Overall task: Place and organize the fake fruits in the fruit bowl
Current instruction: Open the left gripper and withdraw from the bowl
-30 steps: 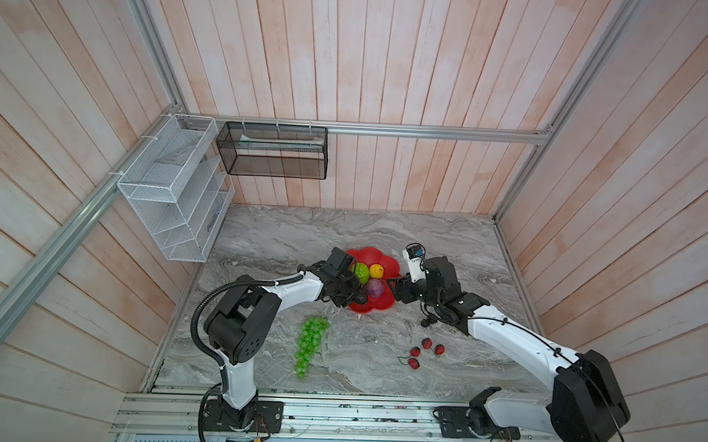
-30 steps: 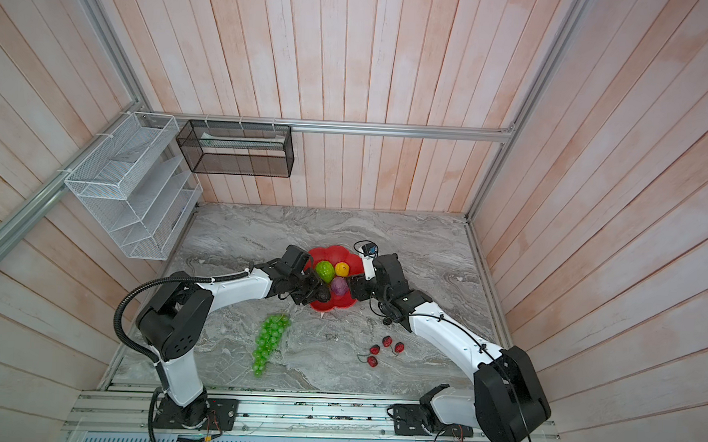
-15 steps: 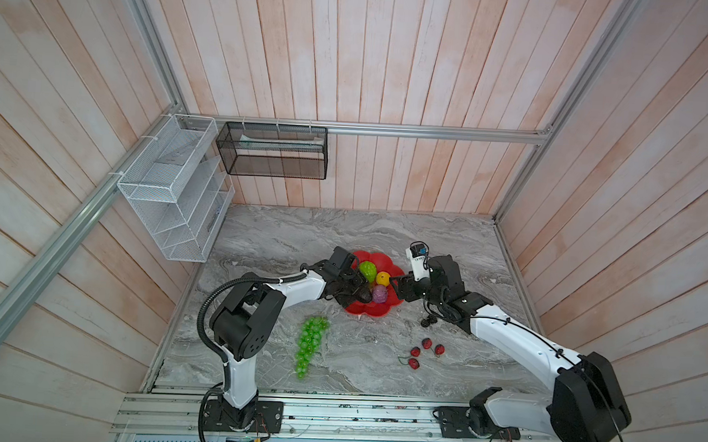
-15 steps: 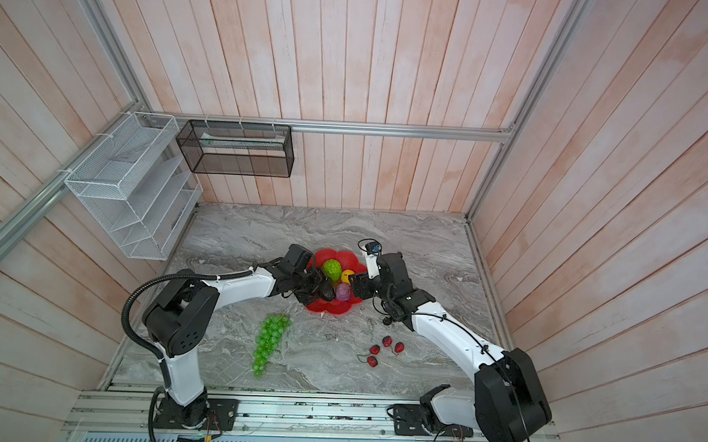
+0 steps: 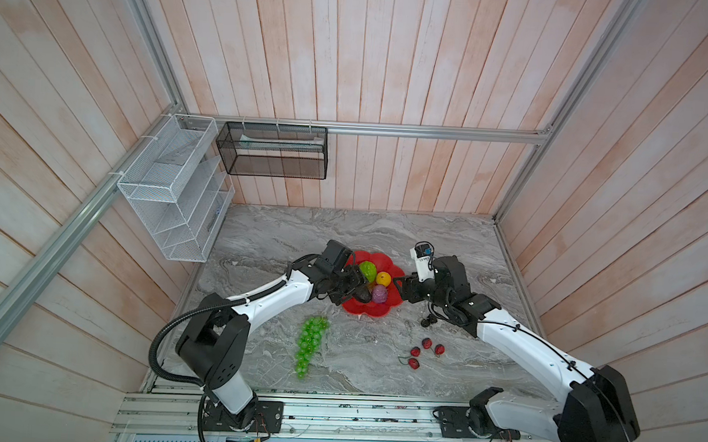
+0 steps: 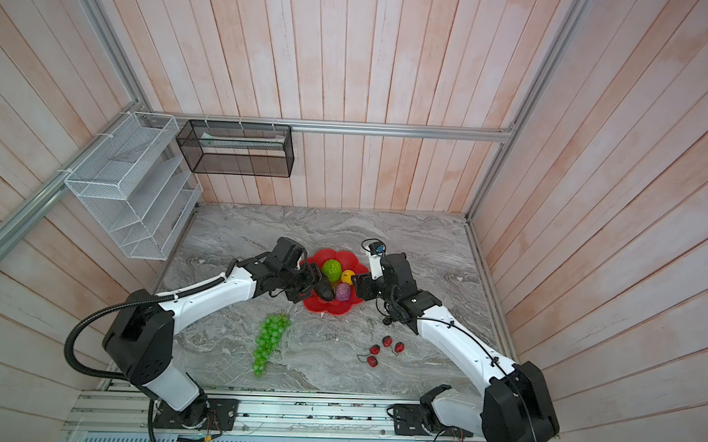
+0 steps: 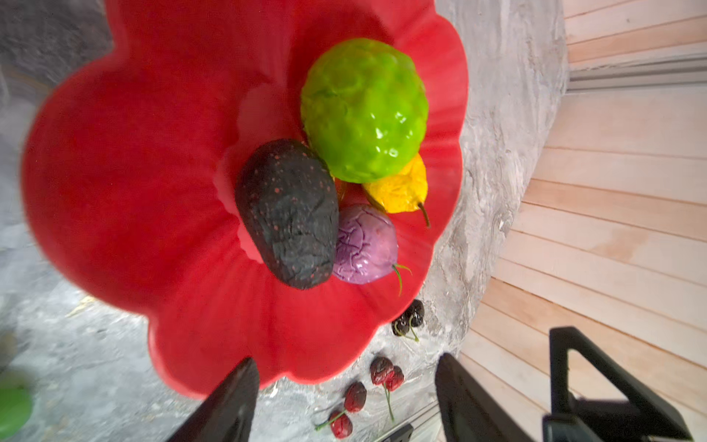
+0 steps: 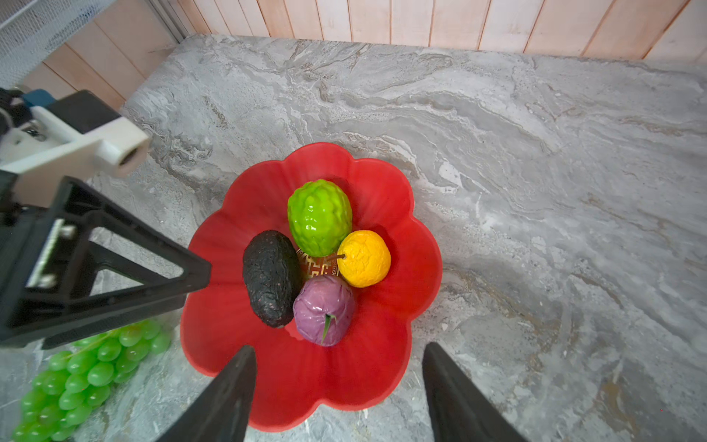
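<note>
**Four fruits in the dish, three lots left on the table**

The fruit bowl (image 8: 229,344) sits mid-table, between the two arms. Four pieces lie in it, packed around the gold centre emblem. The bumpy lime-green ball (image 8: 319,218) is on the far side and the small yellow fruit (image 8: 363,258) on the right. The purple round fruit (image 8: 323,310) is on the near side and the dark oval avocado (image 8: 271,277) on the left. Each touches its neighbours.

Three lots lie out on the marble table (image 5: 343,238):
- The green grape bunch (image 5: 310,344) lies near and left of the bowl.
- The small red berries (image 5: 424,350) are scattered near and right of it.
- The tiny black berries (image 7: 409,317) sit just beside the bowl's near-right rim.

The left gripper (image 7: 344,386) hovers at the bowl's left edge, fingers wide apart and empty. The right gripper (image 8: 338,356) hovers at the right edge, also spread wide with nothing between its fingers.

By my reckoning the task is a little over half done. The larger single fruits are placed, and the grapes and both sets of berries are yet to be fetched.
</note>
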Robot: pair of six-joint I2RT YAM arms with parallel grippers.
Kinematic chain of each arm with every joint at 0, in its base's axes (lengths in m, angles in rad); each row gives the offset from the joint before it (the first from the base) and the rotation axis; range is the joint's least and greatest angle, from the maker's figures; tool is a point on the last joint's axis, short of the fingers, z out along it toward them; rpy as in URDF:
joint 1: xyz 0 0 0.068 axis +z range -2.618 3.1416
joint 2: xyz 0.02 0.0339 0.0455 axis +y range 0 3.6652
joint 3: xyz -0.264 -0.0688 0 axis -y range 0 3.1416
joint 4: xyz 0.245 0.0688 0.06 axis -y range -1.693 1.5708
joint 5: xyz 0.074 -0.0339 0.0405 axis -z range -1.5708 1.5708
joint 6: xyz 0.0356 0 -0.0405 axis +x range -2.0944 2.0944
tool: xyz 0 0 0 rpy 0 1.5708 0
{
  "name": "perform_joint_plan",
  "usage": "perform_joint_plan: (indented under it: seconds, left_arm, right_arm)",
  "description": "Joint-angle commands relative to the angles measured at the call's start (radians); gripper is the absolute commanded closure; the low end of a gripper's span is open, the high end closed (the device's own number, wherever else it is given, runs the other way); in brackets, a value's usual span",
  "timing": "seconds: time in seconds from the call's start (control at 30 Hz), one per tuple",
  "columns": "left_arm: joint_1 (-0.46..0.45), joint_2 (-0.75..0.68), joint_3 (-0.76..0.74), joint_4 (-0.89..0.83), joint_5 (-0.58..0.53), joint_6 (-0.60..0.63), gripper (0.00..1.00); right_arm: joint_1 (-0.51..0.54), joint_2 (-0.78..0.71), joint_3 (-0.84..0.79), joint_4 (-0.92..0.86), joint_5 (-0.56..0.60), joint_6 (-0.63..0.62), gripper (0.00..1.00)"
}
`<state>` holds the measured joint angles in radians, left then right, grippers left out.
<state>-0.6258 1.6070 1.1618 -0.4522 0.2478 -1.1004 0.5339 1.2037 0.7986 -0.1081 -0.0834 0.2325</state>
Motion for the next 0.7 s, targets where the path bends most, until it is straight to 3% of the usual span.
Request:
perform_joint_plan:
  seconds: [0.0, 0.2, 0.43, 0.67]
  left_arm:
    - [0.0, -0.054, 0.002, -0.138, -0.065, 0.19, 0.25]
    - [0.0, -0.113, -0.001, -0.186, -0.109, 0.397, 0.27]
    - [0.055, -0.197, -0.11, -0.203, -0.142, 0.516, 0.29]
    - [0.097, -0.2, -0.126, -0.233, -0.18, 0.639, 0.32]
  right_arm:
    - [-0.006, -0.046, -0.028, -0.095, 0.042, 0.069, 0.34]
    - [-0.008, -0.083, -0.054, -0.218, 0.099, 0.158, 0.44]
    - [-0.006, -0.07, -0.096, -0.226, 0.053, 0.208, 0.48]
    - [0.003, -0.001, -0.061, -0.269, 0.049, 0.204, 0.48]
